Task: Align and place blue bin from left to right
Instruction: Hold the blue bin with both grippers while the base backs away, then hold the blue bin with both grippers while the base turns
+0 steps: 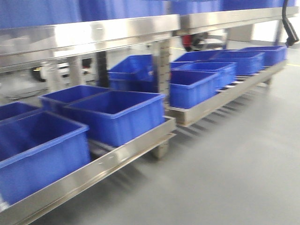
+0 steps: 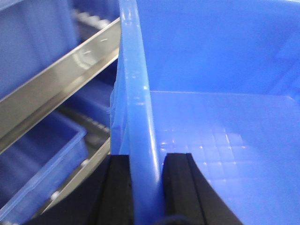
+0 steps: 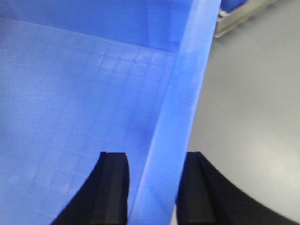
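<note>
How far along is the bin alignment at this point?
Done: other bins sit lined up on the steel rack. In hand: the left gripper and right gripper each clamp a wall of the blue bin. Remaining: placing it; where it goes isn't shown.

Left pincer [image 2: 147,159] and right pincer [image 3: 152,159] are black.

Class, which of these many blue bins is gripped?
The blue bin filling both wrist views: the left gripper and right gripper straddle its rim; the other bins sit on the rack.
</note>
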You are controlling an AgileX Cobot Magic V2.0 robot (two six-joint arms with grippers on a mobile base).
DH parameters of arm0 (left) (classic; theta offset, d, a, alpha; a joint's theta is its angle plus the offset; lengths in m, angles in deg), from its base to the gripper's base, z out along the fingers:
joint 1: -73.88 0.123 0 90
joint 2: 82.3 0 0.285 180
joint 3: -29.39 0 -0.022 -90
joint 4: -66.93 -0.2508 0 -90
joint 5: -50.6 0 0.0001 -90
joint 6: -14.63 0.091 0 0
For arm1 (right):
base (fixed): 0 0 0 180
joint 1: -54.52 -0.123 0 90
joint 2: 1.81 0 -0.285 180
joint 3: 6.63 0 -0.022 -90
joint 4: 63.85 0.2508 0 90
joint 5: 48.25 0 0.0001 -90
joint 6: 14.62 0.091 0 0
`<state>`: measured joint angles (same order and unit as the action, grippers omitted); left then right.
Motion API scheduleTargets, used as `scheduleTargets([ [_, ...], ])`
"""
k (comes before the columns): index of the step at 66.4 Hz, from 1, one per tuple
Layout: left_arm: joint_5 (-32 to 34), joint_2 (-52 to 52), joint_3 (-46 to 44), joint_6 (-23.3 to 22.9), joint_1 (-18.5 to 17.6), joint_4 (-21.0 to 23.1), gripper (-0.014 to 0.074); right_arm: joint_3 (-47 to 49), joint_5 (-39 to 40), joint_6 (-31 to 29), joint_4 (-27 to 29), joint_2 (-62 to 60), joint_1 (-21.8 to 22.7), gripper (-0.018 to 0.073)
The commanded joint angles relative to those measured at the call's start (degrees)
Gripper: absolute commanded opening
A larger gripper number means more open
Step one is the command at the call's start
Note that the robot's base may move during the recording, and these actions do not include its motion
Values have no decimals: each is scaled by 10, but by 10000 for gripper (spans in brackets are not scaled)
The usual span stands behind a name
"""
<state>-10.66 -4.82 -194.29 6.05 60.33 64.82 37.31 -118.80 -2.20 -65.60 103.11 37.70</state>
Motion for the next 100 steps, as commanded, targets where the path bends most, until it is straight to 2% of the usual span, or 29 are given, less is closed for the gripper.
scheduleTargets([
  [1, 41, 17, -10, 8, -4, 13, -111, 9, 37, 10, -22, -10, 2, -69],
  [100, 41, 17, -10, 8, -4, 13, -111, 9, 37, 10, -22, -10, 2, -69],
])
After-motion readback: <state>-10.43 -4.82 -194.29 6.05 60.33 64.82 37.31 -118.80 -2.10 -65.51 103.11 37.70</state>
